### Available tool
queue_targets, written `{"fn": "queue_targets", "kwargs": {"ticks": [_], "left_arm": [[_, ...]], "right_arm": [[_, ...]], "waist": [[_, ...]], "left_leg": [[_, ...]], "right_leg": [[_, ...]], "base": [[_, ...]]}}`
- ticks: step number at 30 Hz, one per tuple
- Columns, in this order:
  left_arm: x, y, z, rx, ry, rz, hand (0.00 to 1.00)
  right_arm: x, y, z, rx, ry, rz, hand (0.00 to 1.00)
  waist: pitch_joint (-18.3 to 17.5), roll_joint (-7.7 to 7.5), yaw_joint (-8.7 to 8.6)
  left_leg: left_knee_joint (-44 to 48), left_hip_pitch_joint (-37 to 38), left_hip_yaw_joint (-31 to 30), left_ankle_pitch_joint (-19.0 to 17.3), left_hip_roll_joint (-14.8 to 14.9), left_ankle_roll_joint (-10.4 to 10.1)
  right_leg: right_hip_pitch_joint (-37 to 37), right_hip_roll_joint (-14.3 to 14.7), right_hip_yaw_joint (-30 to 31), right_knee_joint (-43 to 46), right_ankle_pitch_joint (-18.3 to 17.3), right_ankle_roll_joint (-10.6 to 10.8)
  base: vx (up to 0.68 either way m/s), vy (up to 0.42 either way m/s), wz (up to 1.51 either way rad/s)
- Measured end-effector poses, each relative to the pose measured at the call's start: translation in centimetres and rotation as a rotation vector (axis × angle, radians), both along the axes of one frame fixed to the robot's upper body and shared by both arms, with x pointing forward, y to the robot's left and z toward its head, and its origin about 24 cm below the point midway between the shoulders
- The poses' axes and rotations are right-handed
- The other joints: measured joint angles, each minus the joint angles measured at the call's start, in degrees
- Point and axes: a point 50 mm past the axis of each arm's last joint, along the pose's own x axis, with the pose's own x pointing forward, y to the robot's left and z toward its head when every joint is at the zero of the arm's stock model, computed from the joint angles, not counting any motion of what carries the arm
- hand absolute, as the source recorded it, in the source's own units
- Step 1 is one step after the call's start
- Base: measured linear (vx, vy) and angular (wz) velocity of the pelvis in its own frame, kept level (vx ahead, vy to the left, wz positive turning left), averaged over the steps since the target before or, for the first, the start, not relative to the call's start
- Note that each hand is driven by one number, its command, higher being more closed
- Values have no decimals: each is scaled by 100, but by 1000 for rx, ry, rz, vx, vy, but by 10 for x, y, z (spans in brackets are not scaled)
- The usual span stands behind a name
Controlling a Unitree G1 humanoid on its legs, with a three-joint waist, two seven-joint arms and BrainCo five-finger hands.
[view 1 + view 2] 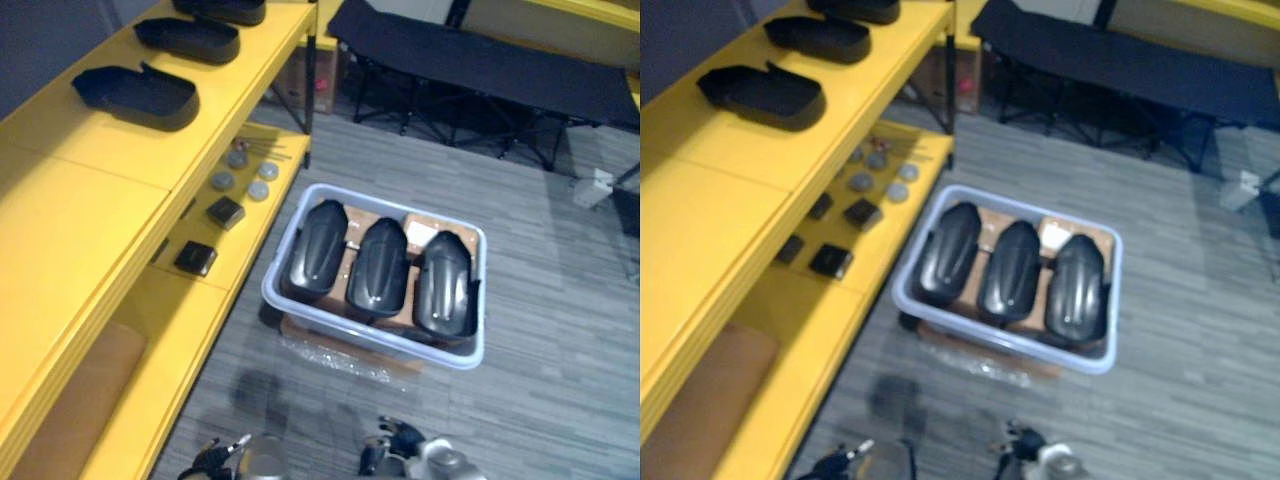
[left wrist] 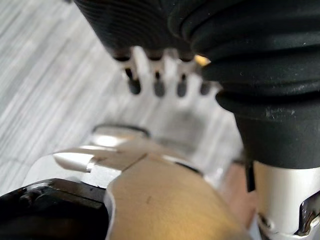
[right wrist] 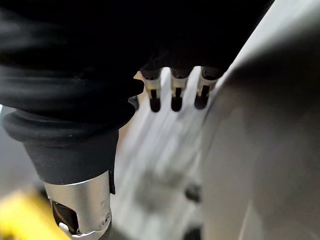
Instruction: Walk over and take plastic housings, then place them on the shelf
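Three black plastic housings (image 1: 318, 250) (image 1: 380, 265) (image 1: 445, 283) stand side by side in a pale grey bin (image 1: 296, 225) on the floor ahead of me. More black housings (image 1: 135, 95) (image 1: 188, 38) lie in a row on the top board of the yellow shelf (image 1: 80, 200) at my left. My left hand (image 1: 215, 455) and right hand (image 1: 400, 445) hang low at the near edge, well short of the bin. The left hand's fingers (image 2: 157, 82) and the right hand's fingers (image 3: 175, 92) hang straight and hold nothing.
The lower shelf board carries small black blocks (image 1: 196, 258), round grey discs (image 1: 222, 181) and a brown pad (image 1: 80, 400). A black folding cot (image 1: 480, 60) stands behind the bin. Flat cardboard and plastic film (image 1: 340, 355) lie under the bin. Grey floor stretches to the right.
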Motion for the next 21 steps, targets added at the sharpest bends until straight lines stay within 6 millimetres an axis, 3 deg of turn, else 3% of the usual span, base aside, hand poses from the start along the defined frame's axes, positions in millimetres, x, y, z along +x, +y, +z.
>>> {"fn": "queue_targets", "kwargs": {"ticks": [4, 5, 10, 14, 18, 21], "left_arm": [[-3, 1, -1, 2, 12, 0, 0], [-4, 1, -2, 23, 38, -60, 0], [-6, 1, -2, 23, 41, -59, 0], [-3, -1, -1, 40, 13, -48, 0], [5, 1, 5, 70, -72, 4, 0], [8, 4, 9, 130, -117, 49, 0]], "right_arm": [[-42, -19, -11, -53, 132, -107, 0], [-73, -15, -16, -79, 151, -198, 0], [-72, -15, -16, -80, 147, -203, 0], [-69, -20, -15, -89, 117, -269, 0], [-33, -18, -8, -90, -34, -219, 0], [30, -3, 19, -151, -317, 79, 0]], "waist": [[-123, 29, -124], [-395, 29, -296], [-408, 58, -291], [-332, 129, -290], [-105, 73, -111], [117, 27, -1]], "left_leg": [[-188, 279, 144, 3, 6, 3], [-590, 346, 339, 309, -88, -18], [-468, 226, 282, 276, -71, 8], [11, -94, 38, 102, -60, 61], [97, -342, -143, 118, -193, 106], [166, -776, -349, 214, -298, 148]], "right_leg": [[124, -3, 125, -55, 25, 23], [-77, -37, 280, -166, 244, 0], [-109, -102, 204, -76, 211, 7], [-451, -306, -66, 849, -206, 27], [-926, -649, -258, 1657, -392, 53], [-1013, -710, -512, 1505, -425, 9]], "base": [[-23, 21, -13], [-9, 11, -11], [-8, 10, 6], [-54, 56, 32], [-121, 22, 19], [-143, -13, 54]]}}
